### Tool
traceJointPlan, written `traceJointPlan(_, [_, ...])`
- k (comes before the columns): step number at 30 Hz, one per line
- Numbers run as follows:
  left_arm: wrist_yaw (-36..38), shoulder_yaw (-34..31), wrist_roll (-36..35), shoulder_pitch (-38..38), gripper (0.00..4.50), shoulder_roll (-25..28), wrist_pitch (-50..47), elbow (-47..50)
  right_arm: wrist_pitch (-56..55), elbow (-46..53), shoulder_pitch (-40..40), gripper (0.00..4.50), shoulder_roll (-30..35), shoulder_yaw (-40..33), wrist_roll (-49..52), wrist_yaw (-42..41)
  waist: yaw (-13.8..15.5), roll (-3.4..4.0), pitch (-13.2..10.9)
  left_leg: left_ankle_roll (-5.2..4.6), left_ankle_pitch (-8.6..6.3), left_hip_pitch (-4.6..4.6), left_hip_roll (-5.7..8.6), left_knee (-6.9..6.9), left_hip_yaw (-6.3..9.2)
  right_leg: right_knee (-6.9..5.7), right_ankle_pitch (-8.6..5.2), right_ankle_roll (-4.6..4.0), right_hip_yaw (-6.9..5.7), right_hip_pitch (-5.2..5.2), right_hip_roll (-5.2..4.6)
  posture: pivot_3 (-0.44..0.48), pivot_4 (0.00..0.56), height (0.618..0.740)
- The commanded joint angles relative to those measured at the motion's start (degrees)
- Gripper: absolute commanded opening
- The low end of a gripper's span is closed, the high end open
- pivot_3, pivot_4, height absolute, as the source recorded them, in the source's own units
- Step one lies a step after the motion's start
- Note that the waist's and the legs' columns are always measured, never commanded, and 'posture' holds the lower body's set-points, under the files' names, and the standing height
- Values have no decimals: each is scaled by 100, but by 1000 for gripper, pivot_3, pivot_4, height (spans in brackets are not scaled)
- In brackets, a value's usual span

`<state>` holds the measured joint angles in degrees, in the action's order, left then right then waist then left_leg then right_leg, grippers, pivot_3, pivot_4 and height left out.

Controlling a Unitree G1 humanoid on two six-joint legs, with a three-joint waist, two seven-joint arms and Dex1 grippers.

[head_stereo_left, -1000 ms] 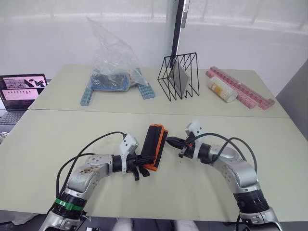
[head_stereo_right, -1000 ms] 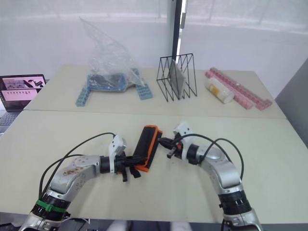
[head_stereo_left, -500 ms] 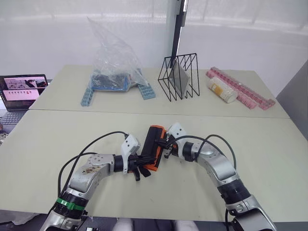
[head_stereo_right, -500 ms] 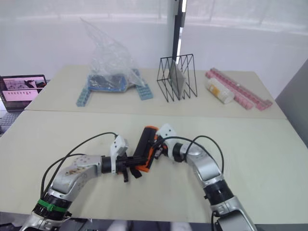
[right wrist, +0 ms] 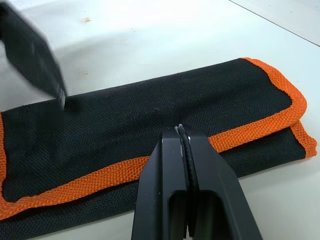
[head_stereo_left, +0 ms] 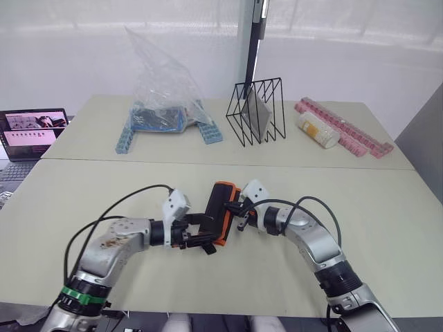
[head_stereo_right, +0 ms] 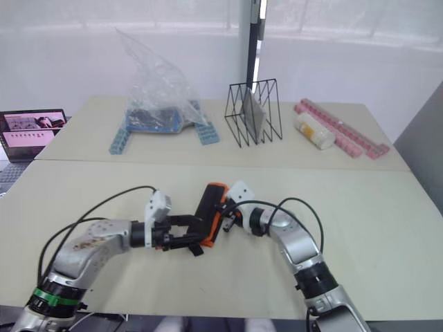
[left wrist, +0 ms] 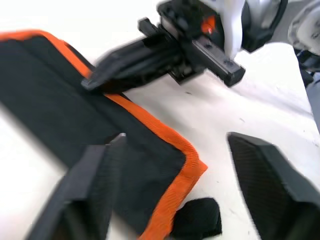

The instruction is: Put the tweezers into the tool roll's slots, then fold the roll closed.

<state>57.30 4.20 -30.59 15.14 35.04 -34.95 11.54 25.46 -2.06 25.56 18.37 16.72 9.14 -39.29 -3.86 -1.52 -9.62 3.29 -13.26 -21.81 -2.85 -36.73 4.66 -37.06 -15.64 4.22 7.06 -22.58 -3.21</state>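
— Where does the roll [head_stereo_left: 223, 212] lie?
— On the bench [head_stereo_left: 387, 228], near the middle of its near half, folded over. Its long axis runs from near edge to far edge, and it sits between the two grippers.
— Which is nearer?
— Both reach it. The left gripper [left wrist: 175, 190] stands spread, straddling the roll's near corner beside the strap [left wrist: 197, 220]. The right gripper [right wrist: 186, 150] is pressed together at the orange edging along the long side; a thin dark line between its tips may be fabric.
— Texture?
— Coarse woven black fabric, soft, orange-bound, layers stacked flat
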Motion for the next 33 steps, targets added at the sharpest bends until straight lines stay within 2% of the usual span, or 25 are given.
traceJointPlan(1, [367,-193,-143,140,3197,72,297,-39,168,-200,-199,0,11,150,-172,7,1,0,0,0,0,0,0,0,0,0,0,0,0,0,0,0,150,718])
traceJointPlan(4, [716,-88,40,189,2363,37,834,-271,164,-209,-189,0,-8,162,-174,8,-2,0,0,0,0,0,0,0,0,1,0,0,-1,0,0,0,150,718])
traceJointPlan(11, [1072,406,746,446,18,-282,2008,-1143,178,-197,-166,0,-23,145,-182,8,-6,0,0,0,0,-3,0,0,0,2,0,-2,-1,-4,2,0,150,718])
traceJointPlan(14, [1086,681,1133,638,18,-539,2474,-1812,224,-62,-203,0,28,150,-175,-21,1,0,0,0,0,-6,0,0,0,2,0,-2,-2,-4,2,0,150,718])
traceJointPlan(19, [1003,972,1792,629,18,-621,3156,-2602,200,211,-220,0,84,125,-96,-109,7,1,0,0,0,-9,0,0,0,3,1,-3,-1,-6,1,0,150,718])
traceJointPlan(26, [1126,1141,1929,406,18,-598,3322,-2628,-367,677,-185,0,5,-190,366,-527,-9,2,0,-1,0,-7,0,0,0,3,0,-1,-1,-4,1,0,150,718])
traceJointPlan(33, [1092,1140,1919,312,18,-570,3229,-2417,-303,598,-146,0,242,162,46,-769,-9,2,0,-2,-1,-11,0,0,1,5,-1,1,-1,-6,0,0,150,718])
